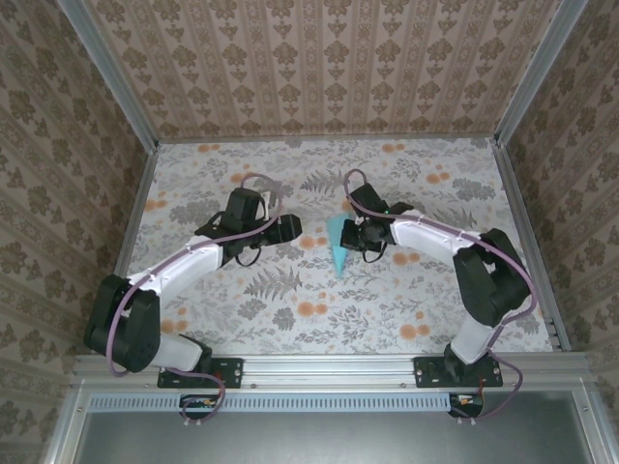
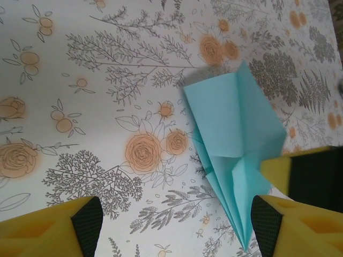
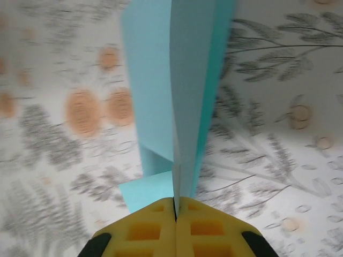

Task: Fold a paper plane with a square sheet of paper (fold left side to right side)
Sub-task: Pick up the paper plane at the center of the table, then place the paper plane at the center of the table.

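The square sheet of paper is folded into a narrow, pointed, light blue paper plane (image 1: 338, 249) near the middle of the table. My right gripper (image 1: 356, 238) is shut on it, and in the right wrist view the yellow jaws (image 3: 176, 206) pinch the centre fold of the paper plane (image 3: 177, 80), which stands on edge. My left gripper (image 1: 288, 228) is just left of the plane and is open. In the left wrist view the paper plane (image 2: 236, 128) lies by the right finger (image 2: 268, 219), and nothing is between the fingers of the left gripper (image 2: 177, 225).
The floral tablecloth (image 1: 290, 319) covers the table. Patterned walls with metal frame rails (image 1: 131, 208) close it in on three sides. A yellow finger of the right gripper (image 2: 278, 168) reaches into the left wrist view over the plane.
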Robot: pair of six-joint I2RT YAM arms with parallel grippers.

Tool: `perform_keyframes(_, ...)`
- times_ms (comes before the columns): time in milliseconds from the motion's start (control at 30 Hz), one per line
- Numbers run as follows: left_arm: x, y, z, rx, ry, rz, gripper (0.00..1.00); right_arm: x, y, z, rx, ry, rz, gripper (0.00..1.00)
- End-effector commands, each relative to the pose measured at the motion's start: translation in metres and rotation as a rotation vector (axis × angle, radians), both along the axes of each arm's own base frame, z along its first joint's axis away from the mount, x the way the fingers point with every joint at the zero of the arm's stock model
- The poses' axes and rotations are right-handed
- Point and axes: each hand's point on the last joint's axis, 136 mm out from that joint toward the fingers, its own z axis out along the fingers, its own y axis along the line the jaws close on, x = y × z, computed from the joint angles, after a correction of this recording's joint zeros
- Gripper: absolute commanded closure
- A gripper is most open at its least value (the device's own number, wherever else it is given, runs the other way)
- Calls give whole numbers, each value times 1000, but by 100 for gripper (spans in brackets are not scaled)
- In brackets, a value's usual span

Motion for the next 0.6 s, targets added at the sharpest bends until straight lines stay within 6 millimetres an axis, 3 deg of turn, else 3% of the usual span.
perform_keyframes(0,3,11,16,-4,-43,32,23,-6,27,51,172,-66,75,100)
perform_keyframes(100,3,19,20,6,-56,50,22,-15,33,52,254,-68,83,99)
perform_keyframes(233,2,24,21,13,-54,58,22,-27,38,15,318,3,78,98)
perform_keyframes(367,0,24,21,9,-51,58,21,-32,18,-33,254,55,28,94)
perform_keyframes(467,0,24,23,8,-50,58,20,-35,1,-49,188,63,10,90)
perform_keyframes(567,0,25,25,12,-54,58,20,-38,-12,-54,113,61,14,86)
